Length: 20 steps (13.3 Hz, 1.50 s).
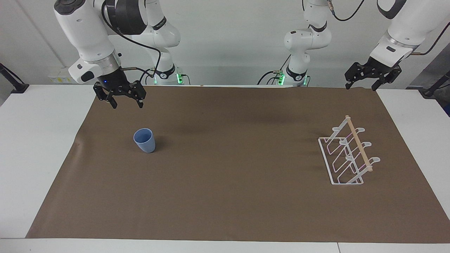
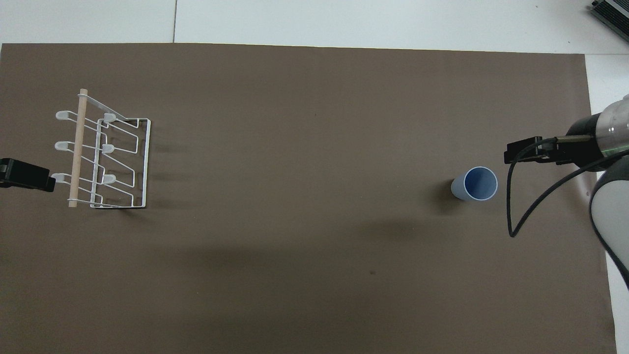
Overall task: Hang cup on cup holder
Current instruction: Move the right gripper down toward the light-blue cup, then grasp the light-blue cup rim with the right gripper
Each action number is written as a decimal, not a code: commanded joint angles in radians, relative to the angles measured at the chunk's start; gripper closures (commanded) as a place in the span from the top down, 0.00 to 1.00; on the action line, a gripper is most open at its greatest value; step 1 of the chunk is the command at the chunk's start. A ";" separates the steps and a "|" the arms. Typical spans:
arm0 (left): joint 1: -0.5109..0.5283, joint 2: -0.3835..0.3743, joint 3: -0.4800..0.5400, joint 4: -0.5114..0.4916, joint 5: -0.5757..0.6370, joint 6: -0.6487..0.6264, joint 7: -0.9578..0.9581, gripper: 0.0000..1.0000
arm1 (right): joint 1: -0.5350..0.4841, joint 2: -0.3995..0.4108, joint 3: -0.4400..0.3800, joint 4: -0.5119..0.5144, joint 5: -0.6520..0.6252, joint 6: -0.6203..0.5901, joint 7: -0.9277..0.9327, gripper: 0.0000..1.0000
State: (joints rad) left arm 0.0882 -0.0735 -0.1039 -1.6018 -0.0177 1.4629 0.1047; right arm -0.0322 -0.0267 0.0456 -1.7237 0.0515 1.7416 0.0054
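The light-blue cup [image 1: 144, 140] stands upright, mouth up, on the brown mat toward the right arm's end; it also shows in the overhead view [image 2: 475, 183]. The white wire cup holder [image 1: 348, 156] with its wooden dowel stands toward the left arm's end and holds nothing; it also shows in the overhead view [image 2: 105, 157]. My right gripper [image 1: 126, 103] is open and empty, raised over the mat beside the cup, apart from it; it also shows in the overhead view [image 2: 522, 151]. My left gripper [image 1: 361, 86] is open and empty, raised over the mat's edge beside the holder, and waits [image 2: 27, 174].
The brown mat [image 1: 228, 168] covers most of the white table [image 1: 31, 140]. A black cable [image 2: 521, 211] hangs from the right arm's wrist over the mat beside the cup.
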 commanded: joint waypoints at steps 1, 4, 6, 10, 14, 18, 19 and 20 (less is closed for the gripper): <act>0.015 -0.017 -0.011 -0.013 0.007 -0.007 -0.008 1.00 | 0.000 -0.022 0.002 -0.132 0.011 0.152 -0.047 1.00; 0.013 -0.019 -0.011 -0.013 0.007 -0.007 -0.008 1.00 | 0.024 -0.001 0.004 -0.211 0.013 0.278 -0.041 1.00; 0.013 -0.019 -0.011 -0.013 0.007 -0.007 -0.008 1.00 | 0.034 0.031 0.005 -0.223 0.011 0.302 -0.041 1.00; 0.013 -0.017 -0.011 -0.013 0.009 -0.007 -0.008 1.00 | 0.034 0.106 0.004 -0.261 0.013 0.385 -0.042 1.00; 0.013 -0.019 -0.011 -0.013 0.008 -0.007 -0.008 1.00 | 0.035 0.106 0.005 -0.384 0.013 0.502 -0.041 1.00; 0.013 -0.017 -0.011 -0.012 0.007 -0.007 -0.008 1.00 | 0.066 0.105 0.005 -0.399 0.013 0.532 -0.035 1.00; 0.015 -0.017 -0.011 -0.013 0.008 -0.007 -0.008 1.00 | 0.084 0.105 0.005 -0.399 0.013 0.535 -0.025 1.00; 0.015 -0.017 -0.011 -0.012 0.009 -0.007 -0.008 1.00 | 0.090 0.103 0.005 -0.401 0.013 0.535 -0.019 1.00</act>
State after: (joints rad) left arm 0.0882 -0.0735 -0.1039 -1.6018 -0.0177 1.4629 0.1047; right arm 0.0422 0.1018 0.0518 -2.0974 0.0516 2.2567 -0.0169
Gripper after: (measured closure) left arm 0.000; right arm 0.000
